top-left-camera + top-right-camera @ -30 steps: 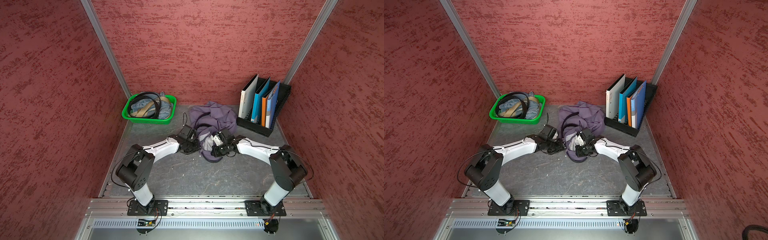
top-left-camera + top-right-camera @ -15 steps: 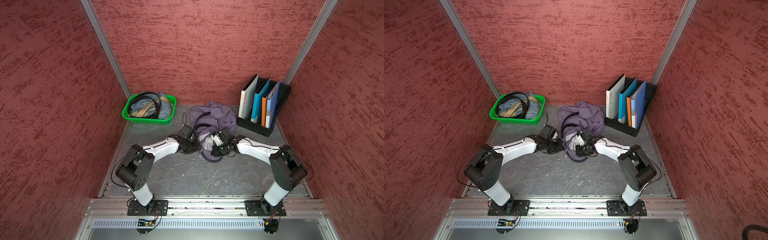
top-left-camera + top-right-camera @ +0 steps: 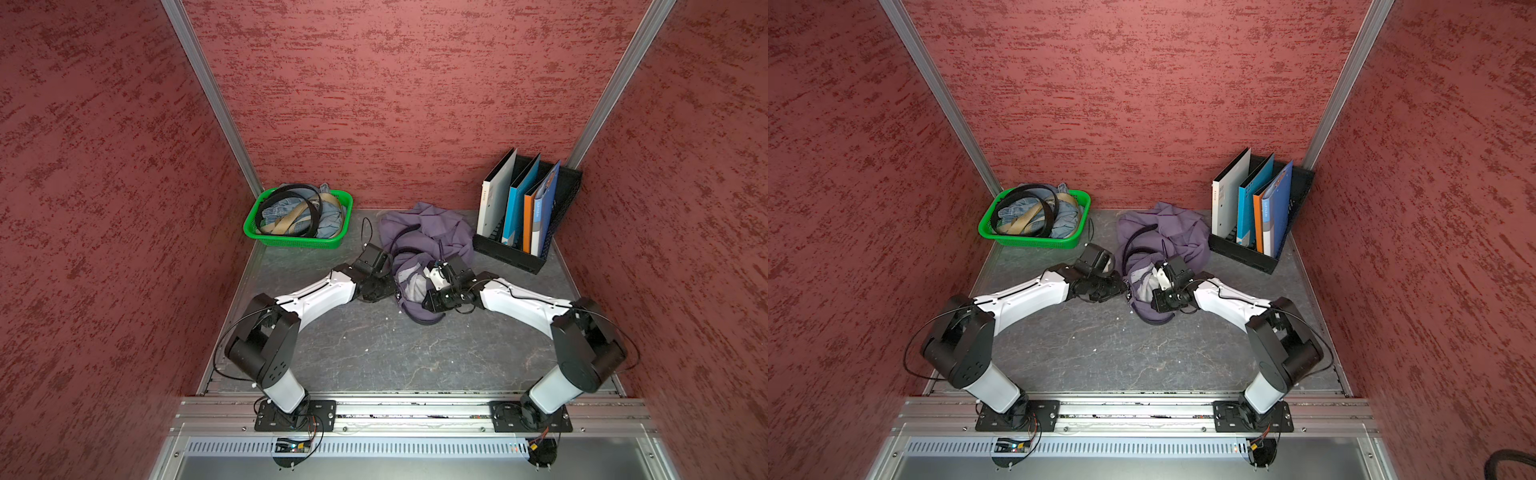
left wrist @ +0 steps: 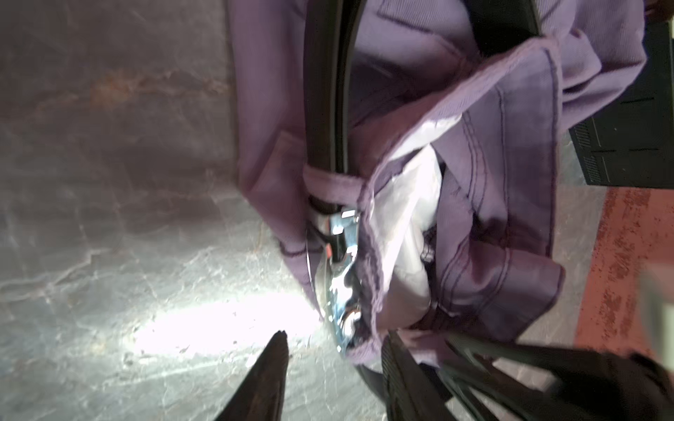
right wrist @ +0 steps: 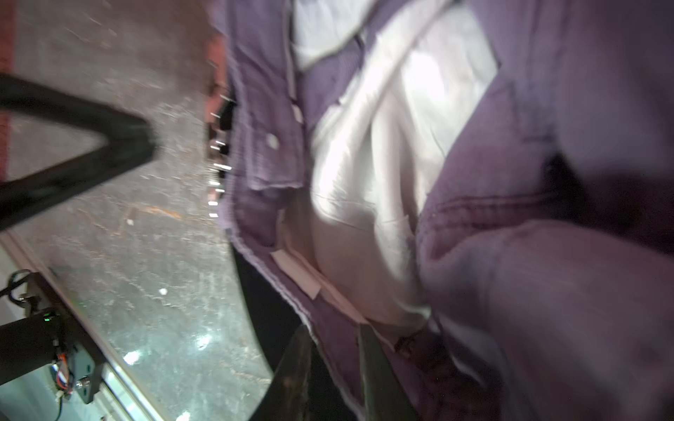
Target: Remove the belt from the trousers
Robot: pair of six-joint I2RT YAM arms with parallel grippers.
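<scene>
Both grippers at the trousers' waistband
I see the belt (image 4: 328, 109) threaded through a loop of the purple trousers (image 3: 424, 232), which lie heaped on the counter (image 3: 374, 345). My left gripper (image 4: 335, 339) stands apart beside the silver buckle (image 4: 339, 233). My right gripper (image 5: 333, 342) is slightly apart, straddling the waistband edge.

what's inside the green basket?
A black belt, a tan belt and blue denim, tangled together and piled above the rim. The basket floor and anything beneath the denim are covered, so I can't say what else is in there.
</scene>
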